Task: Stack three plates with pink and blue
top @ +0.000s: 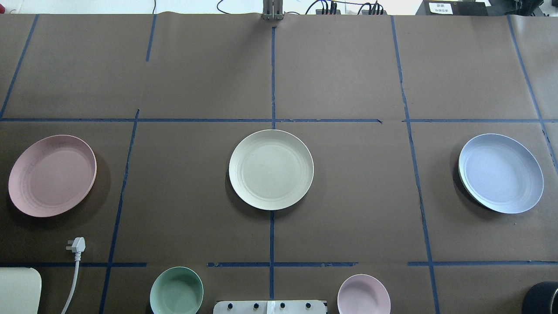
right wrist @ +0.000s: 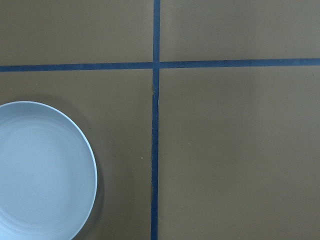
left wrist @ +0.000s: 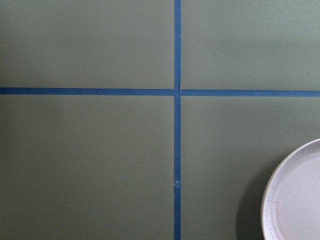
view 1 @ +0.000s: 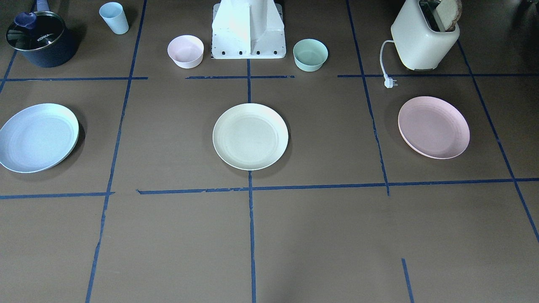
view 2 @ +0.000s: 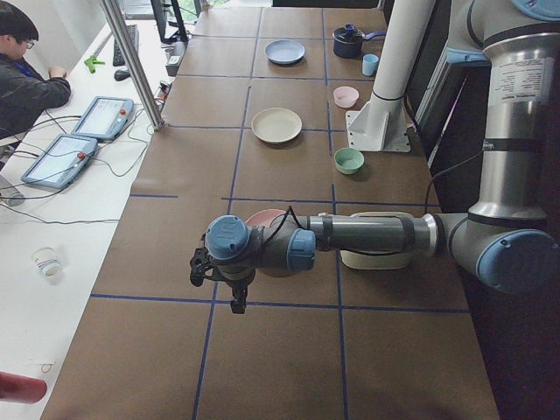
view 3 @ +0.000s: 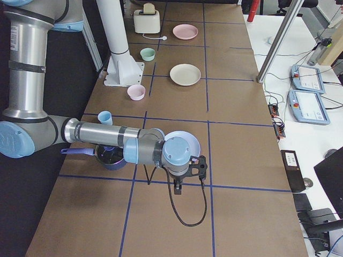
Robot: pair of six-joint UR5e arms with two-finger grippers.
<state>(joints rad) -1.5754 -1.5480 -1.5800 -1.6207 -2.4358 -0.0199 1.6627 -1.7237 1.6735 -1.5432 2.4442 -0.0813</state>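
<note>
Three plates lie apart in a row on the brown table. The cream-yellow plate (view 1: 250, 136) (top: 271, 169) is in the middle. The pink plate (view 1: 433, 127) (top: 52, 175) is on my left side, and its rim shows in the left wrist view (left wrist: 295, 200). The light blue plate (view 1: 38, 137) (top: 500, 173) is on my right side and shows in the right wrist view (right wrist: 42, 170). My left gripper (view 2: 234, 301) hangs above the table beside the pink plate. My right gripper (view 3: 178, 187) hangs beside the blue plate. I cannot tell whether either is open or shut.
A small pink bowl (view 1: 185, 51) and a mint-green bowl (view 1: 310, 54) flank the robot base (view 1: 248, 29). A toaster (view 1: 425, 38) with a loose plug (view 1: 390, 83), a dark pot (view 1: 40, 42) and a blue cup (view 1: 114, 17) stand along the robot's side. An operator (view 2: 26, 79) sits across the table.
</note>
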